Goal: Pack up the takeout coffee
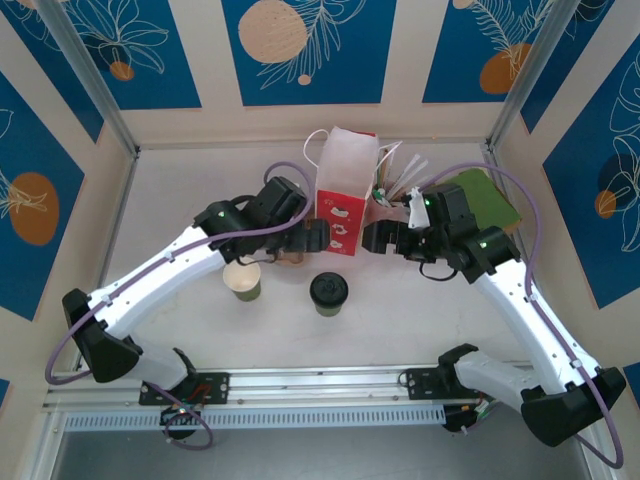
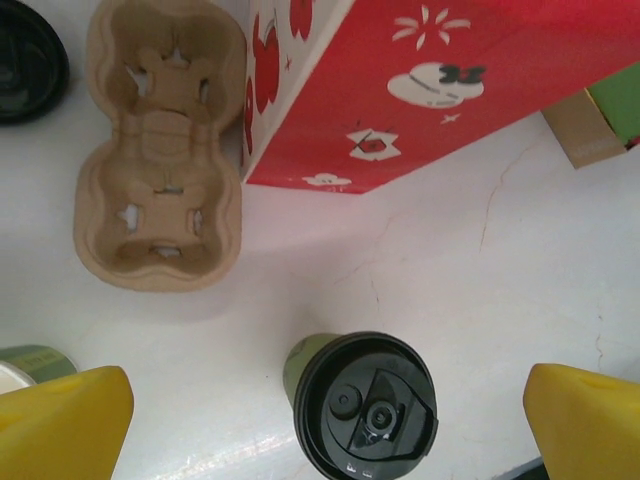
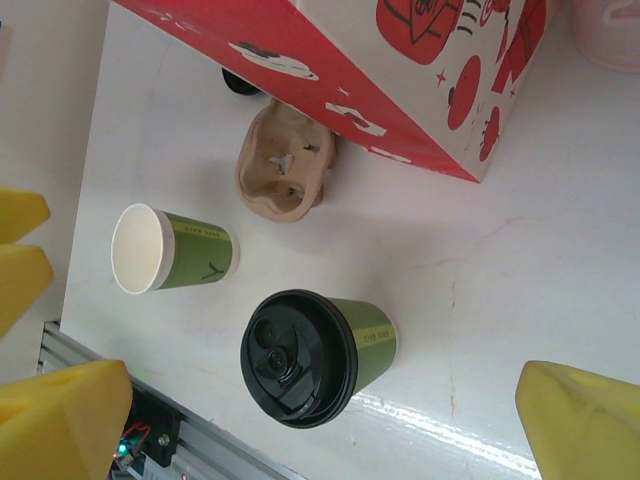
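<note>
This looks like a robot lab test booth. The left arm (image 1: 170, 265) and right arm (image 1: 520, 300) are bolted to a metal rail (image 1: 320, 382) at a white desk (image 1: 400, 320). Blue walls (image 1: 300, 50) with leaf drawings and metal poles (image 1: 90, 80) box it in.

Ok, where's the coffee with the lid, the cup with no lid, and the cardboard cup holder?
takeout coffee (image 1: 329, 290), top view, on its black lid.
lidless cup (image 3: 185, 252), right wrist view, on its green side.
cardboard cup holder (image 2: 160, 150), left wrist view, on its middle ridge.
</note>
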Controlling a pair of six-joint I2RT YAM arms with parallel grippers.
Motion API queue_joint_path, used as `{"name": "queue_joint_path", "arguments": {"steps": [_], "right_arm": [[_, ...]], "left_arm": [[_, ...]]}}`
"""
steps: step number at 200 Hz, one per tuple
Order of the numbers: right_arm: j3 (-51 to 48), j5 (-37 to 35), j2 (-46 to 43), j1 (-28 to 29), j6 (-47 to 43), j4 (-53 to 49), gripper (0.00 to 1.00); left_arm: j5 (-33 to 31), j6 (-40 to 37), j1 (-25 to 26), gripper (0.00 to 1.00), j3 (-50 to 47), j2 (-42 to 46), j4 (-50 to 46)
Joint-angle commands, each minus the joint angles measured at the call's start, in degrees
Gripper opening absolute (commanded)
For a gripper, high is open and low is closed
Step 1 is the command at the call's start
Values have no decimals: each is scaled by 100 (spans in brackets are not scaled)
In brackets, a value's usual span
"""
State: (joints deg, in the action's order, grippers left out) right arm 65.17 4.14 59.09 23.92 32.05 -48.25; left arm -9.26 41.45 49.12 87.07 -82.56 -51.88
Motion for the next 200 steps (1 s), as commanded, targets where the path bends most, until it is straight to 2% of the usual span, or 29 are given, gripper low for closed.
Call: {"name": "queue_joint_path", "arguments": {"steps": [1, 49, 90, 143, 154, 171, 186, 200], "right_arm": [[212, -281, -14, -20, 189, -50, 99], [454, -574, 223, 71, 805, -241, 99], [1068, -1257, 545, 450, 987, -517, 99], [2840, -1931, 2045, 533, 689, -1380, 100], [3063, -1943, 2274, 496, 704, -1345, 92], [3341, -1925, 2597, 377, 707, -1250, 67], [3504, -1894, 2851, 211, 793, -1208, 60], [3656, -1809, 3092, 125, 744, -1145, 57]], "left_arm": [[12, -524, -318, 100, 157, 98, 0], [603, -1023, -1146, 98, -86, 50, 340], [814, -1376, -1485, 94, -173, -262, 212], [1000, -1517, -1651, 93, -120, -500, 387], [1030, -1526, -1688, 93, -122, -484, 397], [1075, -1561, -1733, 93, -144, -479, 398], [1106, -1570, -1774, 93, -161, -446, 389], [1128, -1574, -1792, 93, -202, -410, 402]]}}
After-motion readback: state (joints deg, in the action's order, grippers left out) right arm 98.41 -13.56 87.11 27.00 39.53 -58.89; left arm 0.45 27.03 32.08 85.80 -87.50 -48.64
